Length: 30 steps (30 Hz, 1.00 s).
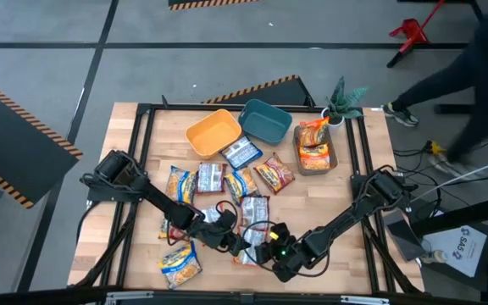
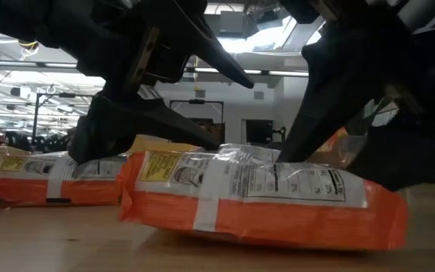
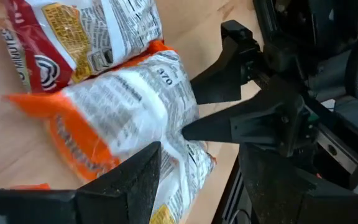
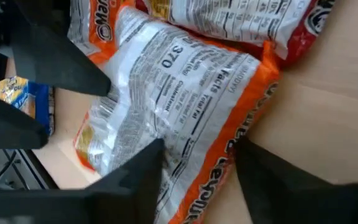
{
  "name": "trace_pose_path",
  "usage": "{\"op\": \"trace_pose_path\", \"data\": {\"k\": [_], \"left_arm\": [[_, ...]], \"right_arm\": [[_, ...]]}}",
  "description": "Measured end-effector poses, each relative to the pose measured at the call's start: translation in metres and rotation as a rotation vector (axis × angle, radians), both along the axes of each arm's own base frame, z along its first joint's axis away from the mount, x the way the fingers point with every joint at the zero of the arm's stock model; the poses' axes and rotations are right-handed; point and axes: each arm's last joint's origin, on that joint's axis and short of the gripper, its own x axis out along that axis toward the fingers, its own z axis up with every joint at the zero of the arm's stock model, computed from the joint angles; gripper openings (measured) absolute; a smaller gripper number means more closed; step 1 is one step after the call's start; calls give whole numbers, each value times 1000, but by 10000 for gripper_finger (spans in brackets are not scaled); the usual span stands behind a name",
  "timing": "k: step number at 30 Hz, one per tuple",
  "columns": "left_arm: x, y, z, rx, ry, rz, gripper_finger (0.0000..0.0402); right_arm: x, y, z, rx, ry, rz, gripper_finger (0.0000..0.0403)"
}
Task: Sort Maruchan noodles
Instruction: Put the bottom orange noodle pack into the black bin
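Maruchan noodles (image 1: 227, 182), a dozen or so flat packets, lie scattered over the middle and near part of the wooden table (image 1: 354, 161).

- Near left corner: yellow-and-blue packet (image 1: 181, 263), flat, alone.
- Left arm: reaches in from the left edge; left end effector (image 1: 242, 246) sits low at the near centre, fingers (image 3: 129, 186) parted, held above one end of the orange packet (image 2: 263, 193). Nothing lifted.
- Orange packet: lies flat on the table, white nutrition label up, a second orange packet (image 2: 47, 177) just left of it and a red packet (image 3: 73, 37) touching its far edge.
- Right end effector (image 1: 271, 252): faces the left one across the same orange packet, fingers (image 4: 135, 180) partly open over its other end; no grip closed on it.
- Far row: yellow bin (image 1: 213, 133), then teal bin (image 1: 265, 120), side by side, both with bare floors showing.
- Farther right: grey bin (image 1: 316, 161) holding orange packets (image 1: 314, 140).
- Small potted plant (image 1: 342, 100) at the far right corner.
- A person (image 1: 473, 76) stands on the floor beyond the table's right side.
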Motion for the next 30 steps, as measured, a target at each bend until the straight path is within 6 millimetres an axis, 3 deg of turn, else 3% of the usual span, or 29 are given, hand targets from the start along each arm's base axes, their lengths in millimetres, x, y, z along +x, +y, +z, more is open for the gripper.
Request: {"op": "trace_pose_path", "data": {"k": [6, 12, 18, 22, 30], "left_arm": [[2, 3, 1, 2, -14, -12, 211], [8, 6, 5, -65, -61, -73, 211], [14, 7, 17, -162, -159, -149, 211], [18, 13, 26, -225, -215, -165, 211], [14, 41, 86, -220, -424, -162, 211]], "right_arm": [[0, 1, 2, -1, -9, 0, 76], [0, 1, 2, 17, 0, 14, 11], [-1, 2, 5, 32, 8, 28, 2], [-5, -2, 18, 13, 13, 27, 0], [-20, -17, 63, -56, -13, -24, 2]]}}
